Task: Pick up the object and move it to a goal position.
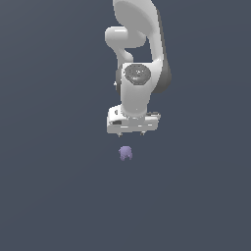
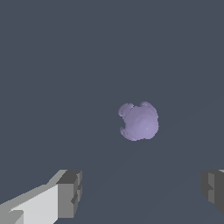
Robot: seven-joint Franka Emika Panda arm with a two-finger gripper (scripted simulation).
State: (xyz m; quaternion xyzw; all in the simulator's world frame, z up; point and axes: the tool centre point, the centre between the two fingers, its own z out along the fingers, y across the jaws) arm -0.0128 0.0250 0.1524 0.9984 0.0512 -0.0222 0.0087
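Observation:
The object [image 1: 126,153] is a tiny pale purple rounded lump with small nubs below, lying on the flat grey floor. In the exterior view it sits just below my white gripper [image 1: 131,133], a short gap apart. In the wrist view the object [image 2: 139,122] lies beyond the gripper [image 2: 142,192], apart from both dark grey fingertips [image 2: 70,192]. The jaws stand wide apart and hold nothing.
The white arm [image 1: 139,44] rises behind the gripper toward the top of the exterior view. A plain dark grey surface [image 1: 49,196] fills everything around the object.

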